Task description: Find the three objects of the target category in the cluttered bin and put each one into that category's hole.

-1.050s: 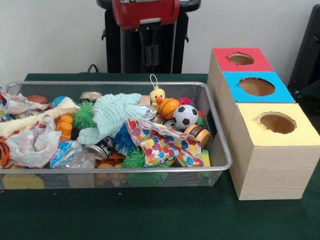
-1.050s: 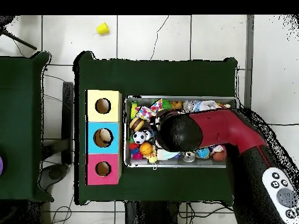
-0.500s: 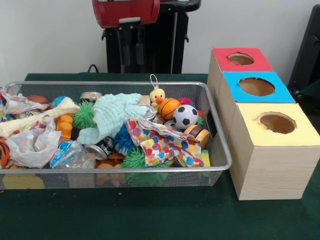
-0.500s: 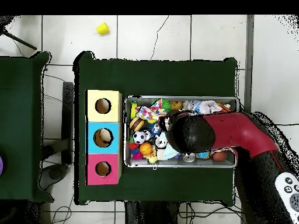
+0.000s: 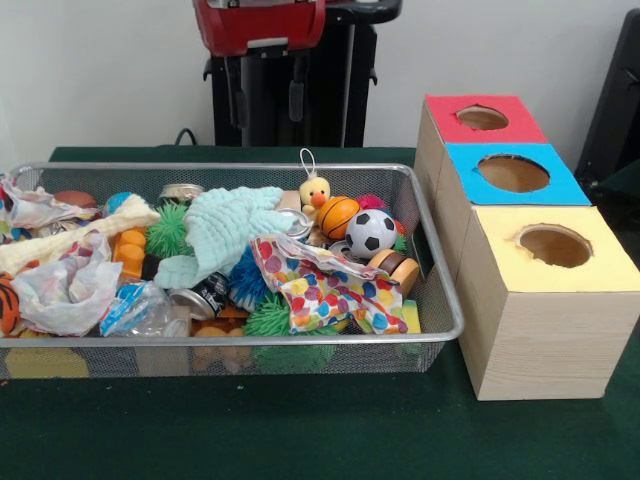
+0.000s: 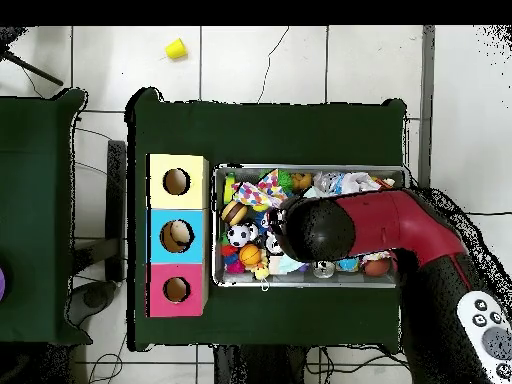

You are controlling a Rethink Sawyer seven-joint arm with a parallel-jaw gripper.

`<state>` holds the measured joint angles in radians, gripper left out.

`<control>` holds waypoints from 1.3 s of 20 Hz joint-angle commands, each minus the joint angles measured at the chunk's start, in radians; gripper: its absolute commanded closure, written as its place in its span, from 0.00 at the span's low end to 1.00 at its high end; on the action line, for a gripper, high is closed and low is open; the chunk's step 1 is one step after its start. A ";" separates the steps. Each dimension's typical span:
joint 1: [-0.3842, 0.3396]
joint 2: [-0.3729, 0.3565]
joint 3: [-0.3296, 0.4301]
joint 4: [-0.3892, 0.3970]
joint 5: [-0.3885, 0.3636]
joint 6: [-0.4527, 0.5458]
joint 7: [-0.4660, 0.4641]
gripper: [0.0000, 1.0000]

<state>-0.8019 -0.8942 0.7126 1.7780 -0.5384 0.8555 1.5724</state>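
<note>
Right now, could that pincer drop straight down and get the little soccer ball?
Not straight down. The soccer ball lies uncovered on top of the pile, and the open pincer hangs above the bin, though it would need to shift sideways first.

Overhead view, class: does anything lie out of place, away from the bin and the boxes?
Yes. A small yellow cup lies on the tiled floor, beyond the green table, apart from the cluttered wire bin and the three boxes. Nothing seems spilled from the bin itself.
</note>
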 commanded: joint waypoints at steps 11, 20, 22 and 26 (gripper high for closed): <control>0.000 0.016 -0.017 -0.024 -0.058 0.138 -0.167 0.00; 0.001 0.022 -0.005 -0.019 -0.080 0.051 -0.150 0.00; -0.001 0.021 -0.003 -0.030 -0.090 0.055 -0.167 0.00; 0.006 0.027 -0.002 -0.054 -0.114 0.050 -0.185 0.00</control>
<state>-0.8014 -0.8932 0.7125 1.7739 -0.5499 0.8881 1.5724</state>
